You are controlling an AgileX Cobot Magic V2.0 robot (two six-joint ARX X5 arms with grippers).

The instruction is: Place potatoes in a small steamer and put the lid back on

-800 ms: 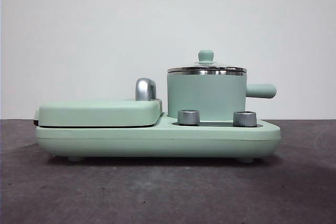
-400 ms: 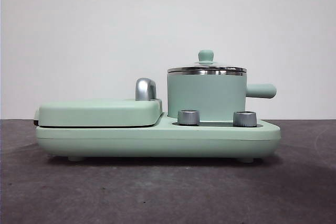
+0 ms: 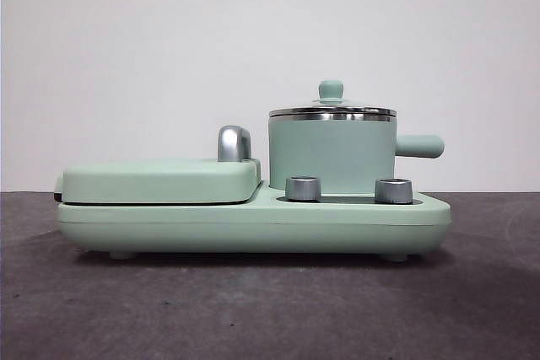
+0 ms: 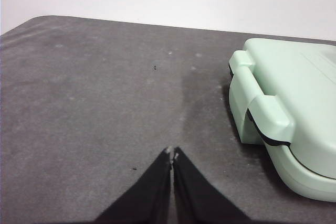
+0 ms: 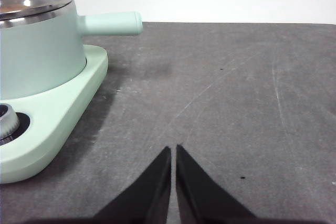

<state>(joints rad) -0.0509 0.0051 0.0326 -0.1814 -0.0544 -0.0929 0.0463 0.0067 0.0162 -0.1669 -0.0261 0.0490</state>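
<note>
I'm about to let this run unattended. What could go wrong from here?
The lid sits on the small steamer and no potato is in view, so loading may stall. Its knob is small; a grasp by the shut right gripper could slip. The left gripper waits shut.

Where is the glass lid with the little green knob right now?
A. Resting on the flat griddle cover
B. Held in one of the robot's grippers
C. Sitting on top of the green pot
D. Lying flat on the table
C: the lid sits on the small steamer, its steel rim meeting the pot's rim, with no gripper near it.
</note>
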